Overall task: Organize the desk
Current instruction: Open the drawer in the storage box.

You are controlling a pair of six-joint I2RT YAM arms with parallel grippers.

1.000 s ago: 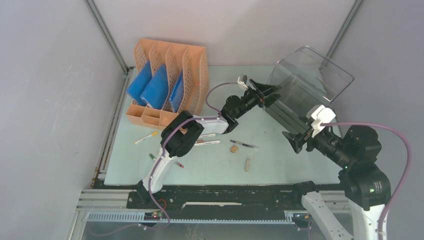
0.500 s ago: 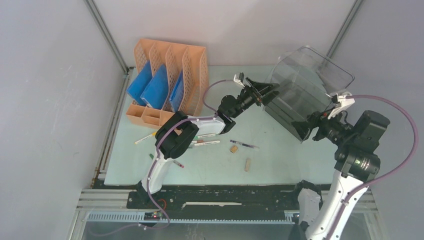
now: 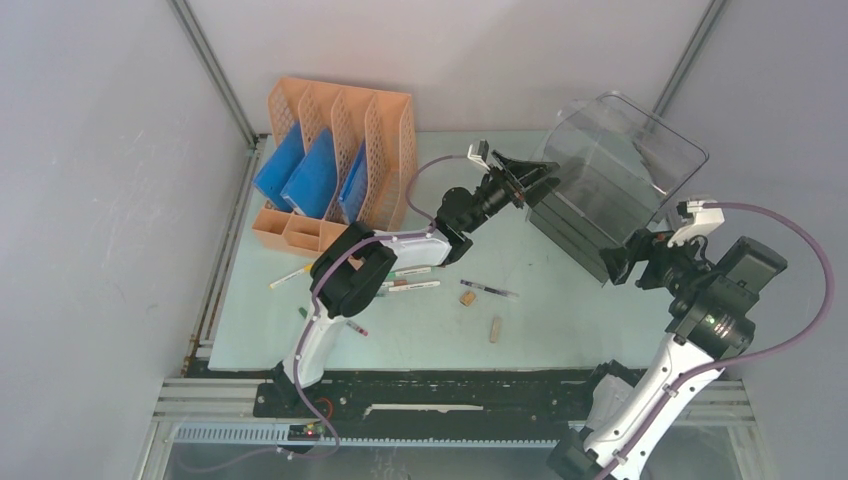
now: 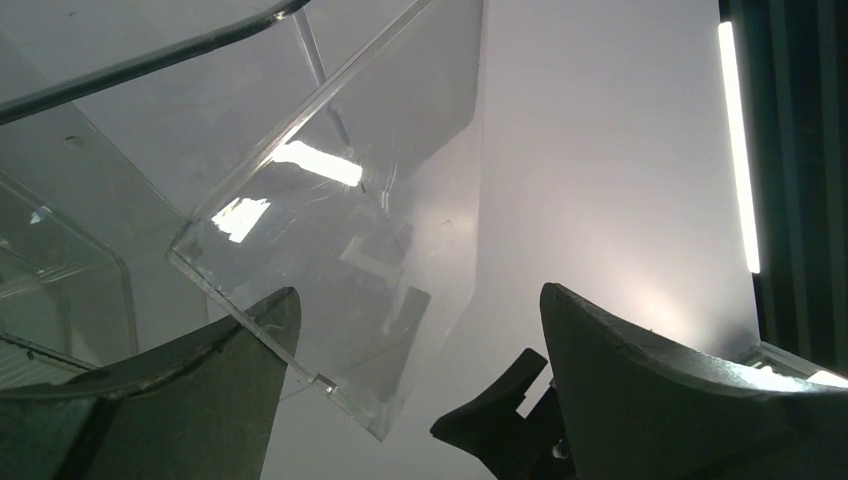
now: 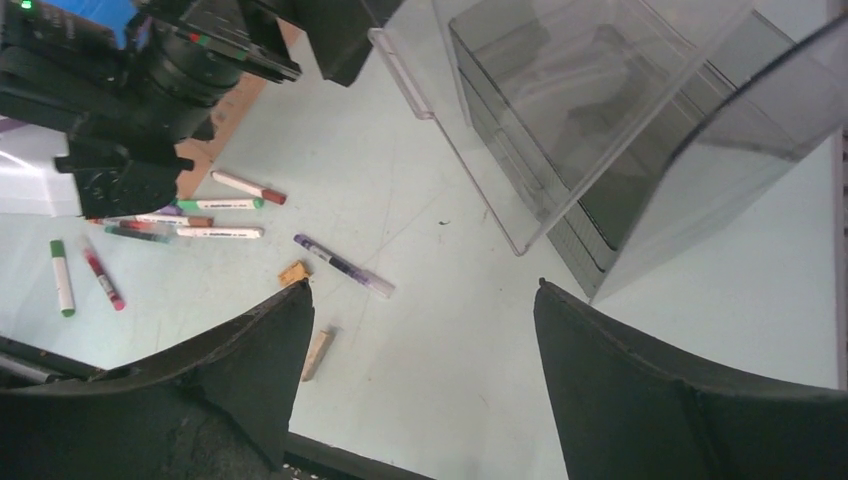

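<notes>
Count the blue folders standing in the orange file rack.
3 blue folders, all in the orange file rack: one in the left slot, one in the next, one in the third. The rack's walls may hide more.

left arm (image 3: 315,345) and right arm (image 3: 655,390): white link shells joined by black cylindrical joint housings. one lilac cable (image 3: 829,275) runs along each arm to the wrist. green indicator light (image 3: 712,318) on a right-arm joint housing. white wrist mount (image 3: 697,212). left gripper (image 4: 418,292) and right gripper (image 5: 420,288): two matte black, wedge-shaped fingers (image 5: 620,400) with rounded tips.
</notes>
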